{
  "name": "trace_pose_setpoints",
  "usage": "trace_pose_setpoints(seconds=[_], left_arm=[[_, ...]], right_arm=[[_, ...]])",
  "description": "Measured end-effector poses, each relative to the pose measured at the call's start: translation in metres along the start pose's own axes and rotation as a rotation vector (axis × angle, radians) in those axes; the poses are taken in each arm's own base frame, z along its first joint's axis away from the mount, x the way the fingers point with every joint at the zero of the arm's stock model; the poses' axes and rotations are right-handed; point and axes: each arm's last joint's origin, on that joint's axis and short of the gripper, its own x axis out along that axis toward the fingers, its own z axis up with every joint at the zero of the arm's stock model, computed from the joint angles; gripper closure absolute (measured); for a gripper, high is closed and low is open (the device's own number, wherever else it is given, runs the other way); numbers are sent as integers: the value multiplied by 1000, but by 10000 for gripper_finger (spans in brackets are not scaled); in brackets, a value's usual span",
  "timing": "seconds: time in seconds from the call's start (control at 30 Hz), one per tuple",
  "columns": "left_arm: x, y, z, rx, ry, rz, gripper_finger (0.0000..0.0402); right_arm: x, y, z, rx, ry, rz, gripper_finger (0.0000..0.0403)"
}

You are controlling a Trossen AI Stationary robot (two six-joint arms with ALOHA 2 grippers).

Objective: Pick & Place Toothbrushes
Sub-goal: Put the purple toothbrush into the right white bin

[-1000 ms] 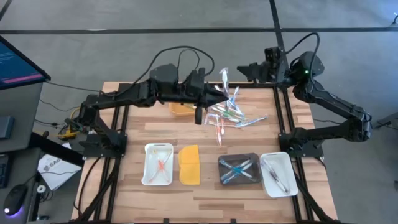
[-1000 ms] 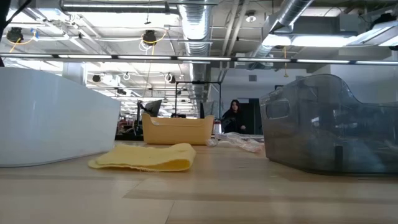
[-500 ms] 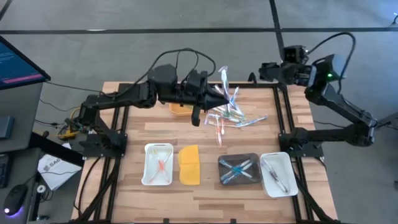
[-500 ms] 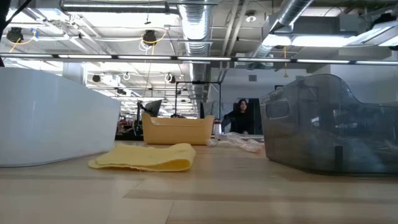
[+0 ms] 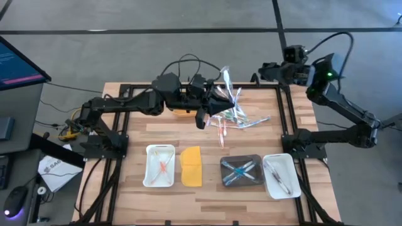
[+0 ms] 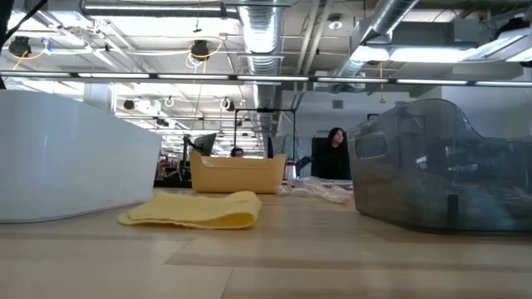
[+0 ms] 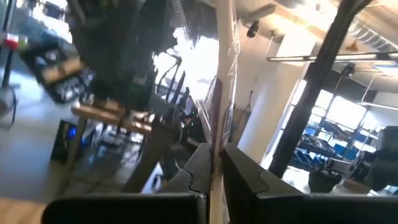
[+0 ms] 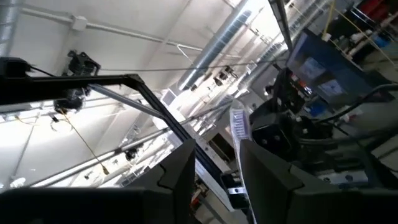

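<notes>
My left gripper [image 5: 220, 99] hovers over the middle of the table's far half, shut on a white toothbrush in a clear wrapper [image 5: 226, 80] that stands up from it [image 7: 222, 74]. Under and beside it a loose pile of wrapped toothbrushes [image 5: 233, 117] lies on the table. My right gripper [image 5: 259, 69] hangs open near the far right corner, with nothing between its fingers [image 8: 217, 155]. Its wrist view shows the held toothbrush's white bristle head [image 8: 239, 126] farther off. My left gripper pinches the wrapped toothbrush's shaft [image 7: 217, 140] between its two fingers. The fingers come about level from the table's left and lie across the shaft. The toothbrush stands nearly upright, most of it above the fingers, lifted clear of the pile.
Along the near side stand a white tray [image 5: 151, 177] with a pink toothbrush, a folded yellow cloth [image 5: 191, 166], a dark tray [image 5: 242, 182] with blue toothbrushes and a white tray [image 5: 290, 182] with clear ones. A yellow tray [image 5: 184, 112] sits under my left arm.
My right gripper has drawn back from the held toothbrush toward the table's far right corner. My left gripper has rolled a little, still shut on the toothbrush, which stays upright. In the room behind, a person has walked to the right.
</notes>
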Motion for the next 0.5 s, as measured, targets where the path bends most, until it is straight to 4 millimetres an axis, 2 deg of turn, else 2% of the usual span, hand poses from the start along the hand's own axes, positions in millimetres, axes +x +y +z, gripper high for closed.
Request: trace_pose_setpoints(seconds=[0.13, 0.27, 0.37, 0.5], left_arm=[[1, 8, -20, -63, 49, 21, 389], [0, 10, -25, -107, 55, 20, 389], [0, 11, -26, -112, 60, 23, 389], [-5, 14, -16, -135, 27, 30, 389]], right_arm=[[3, -13, -4, 2, 47, -74, 268], [5, -24, -9, -19, 87, -131, 243], [8, -26, -12, -62, 112, -131, 218], [11, -25, -20, -90, 156, -125, 189]])
